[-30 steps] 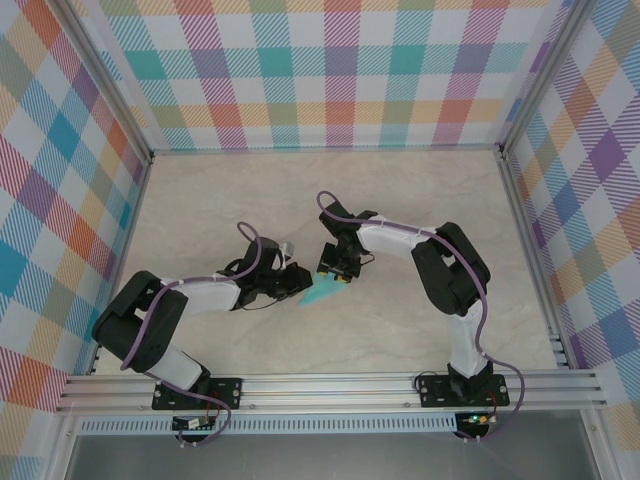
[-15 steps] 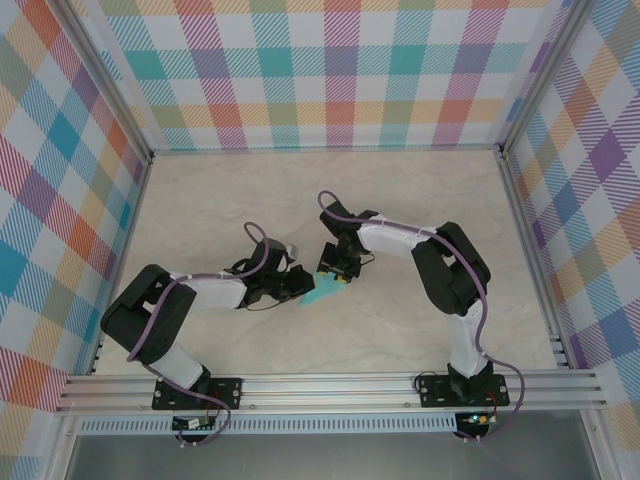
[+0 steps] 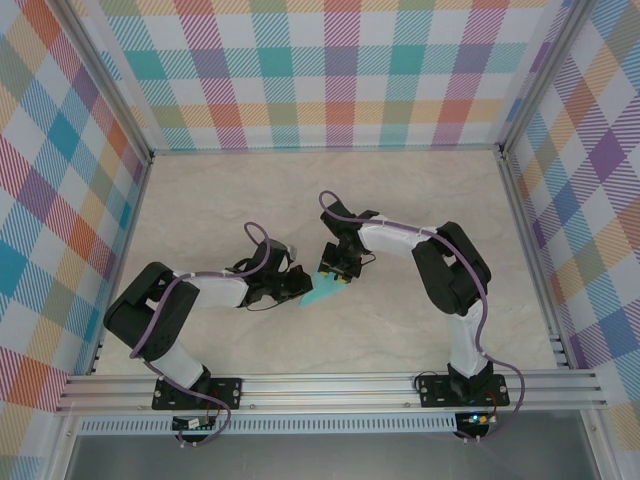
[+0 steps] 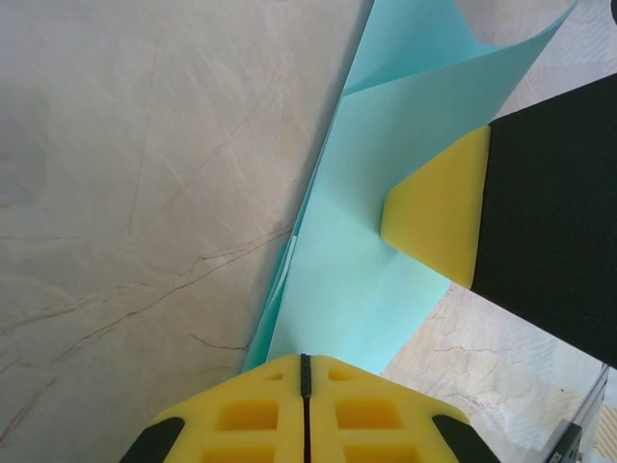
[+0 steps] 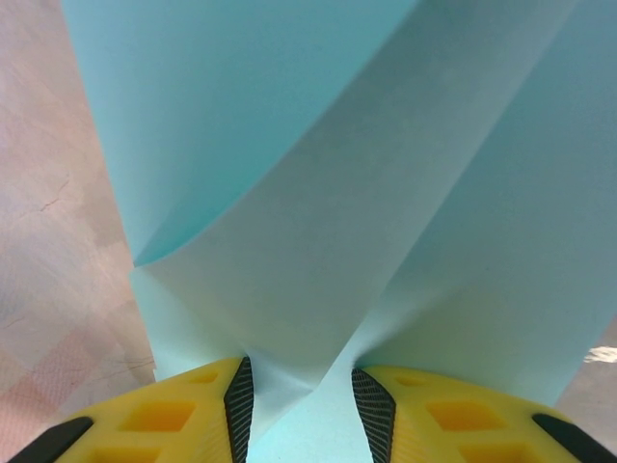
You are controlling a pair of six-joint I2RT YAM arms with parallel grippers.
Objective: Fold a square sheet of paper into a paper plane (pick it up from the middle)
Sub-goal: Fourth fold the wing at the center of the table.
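Note:
The square sheet of paper [image 3: 323, 293] is turquoise, folded into a narrow creased shape, and sits at mid-table between the two arms. My left gripper [image 3: 299, 286] meets its left end; in the left wrist view the yellow jaws [image 4: 304, 359] are pressed together at the paper's [image 4: 386, 145] near edge. My right gripper [image 3: 336, 272] comes down on the paper from behind. In the right wrist view its jaws [image 5: 301, 381] stand apart, with bent layers of paper [image 5: 318, 193] running between the pads. One of its yellow fingers [image 4: 439, 217] rests on the paper's face.
The marble-patterned tabletop [image 3: 420, 200] stretches bare around the arms. Checked walls [image 3: 330, 70] close in the back and sides, and an aluminium rail [image 3: 330, 385] runs along the near edge.
My left gripper has closed the rest of the way at the paper's edge. The right gripper narrowed a little around the paper; the sheet has barely shifted.

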